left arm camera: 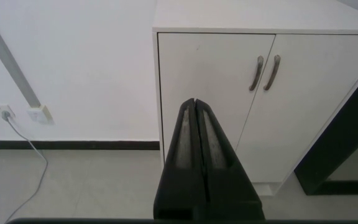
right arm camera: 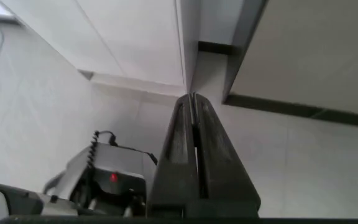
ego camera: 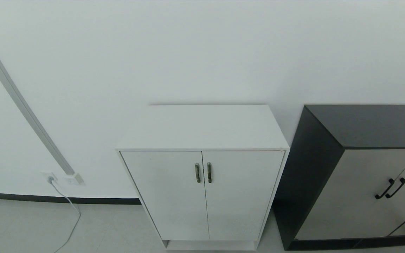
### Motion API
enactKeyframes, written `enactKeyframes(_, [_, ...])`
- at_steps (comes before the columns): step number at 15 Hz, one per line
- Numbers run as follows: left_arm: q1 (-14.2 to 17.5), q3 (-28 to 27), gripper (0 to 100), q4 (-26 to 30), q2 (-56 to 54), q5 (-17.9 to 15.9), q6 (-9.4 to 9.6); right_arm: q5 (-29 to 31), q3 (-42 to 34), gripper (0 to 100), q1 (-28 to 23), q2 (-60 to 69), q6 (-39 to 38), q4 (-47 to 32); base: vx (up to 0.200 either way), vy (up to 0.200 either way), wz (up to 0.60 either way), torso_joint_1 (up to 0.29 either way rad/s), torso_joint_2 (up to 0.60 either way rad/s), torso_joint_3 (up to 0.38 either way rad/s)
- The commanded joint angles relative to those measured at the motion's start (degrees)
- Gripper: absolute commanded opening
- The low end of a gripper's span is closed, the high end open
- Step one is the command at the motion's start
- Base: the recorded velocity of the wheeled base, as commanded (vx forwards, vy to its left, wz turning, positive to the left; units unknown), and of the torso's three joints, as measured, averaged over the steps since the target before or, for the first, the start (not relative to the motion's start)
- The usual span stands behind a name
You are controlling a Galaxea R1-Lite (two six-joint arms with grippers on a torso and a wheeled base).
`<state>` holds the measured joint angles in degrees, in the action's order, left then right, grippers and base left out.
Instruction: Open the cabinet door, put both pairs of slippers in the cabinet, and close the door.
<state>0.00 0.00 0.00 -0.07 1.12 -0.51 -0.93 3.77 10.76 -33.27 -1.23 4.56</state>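
Currently white cabinet [left arm camera: 216,93] shut, straight ahead of left pincer [left arm camera: 195,107], which is pressed together; 2 handles [left arm camera: 256,73] beyond its tips, higher. Right pincer [right arm camera: 194,99] also pressed together, high above floor [right arm camera: 328,162]. Risk: handles sit nearly touching, so a wide grab could catch both.

From my station, the left tool [left arm camera: 195,101] reads as a matte black wedge: two long fingers [left arm camera: 184,146] that widen from a narrow rounded tip to a broad base, each with a duller grey, scuffed strip running down its face. The right tool [right arm camera: 194,95] looks like its twin to me, the same black tapering pair with a thin seam down the middle and lightly worn grey faces.
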Motion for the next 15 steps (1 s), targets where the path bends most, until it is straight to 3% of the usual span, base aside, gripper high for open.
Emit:
enactKeyframes(1, [0.1, 0.0, 0, 0.0, 0.1, 0.0, -0.02, 0.3, -0.2, 0, 0.0, 7.7, -0.4, -1.7, 0.000, 0.000, 0.00, 0.000, 0.00, 0.000])
enactKeyframes(15, [0.0, 0.0, 0, 0.0, 0.1, 0.0, -0.02, 0.9, -3.8, 0, 0.9, 15.6, 0.8, -4.6, 0.000, 0.000, 0.00, 0.000, 0.00, 0.000])
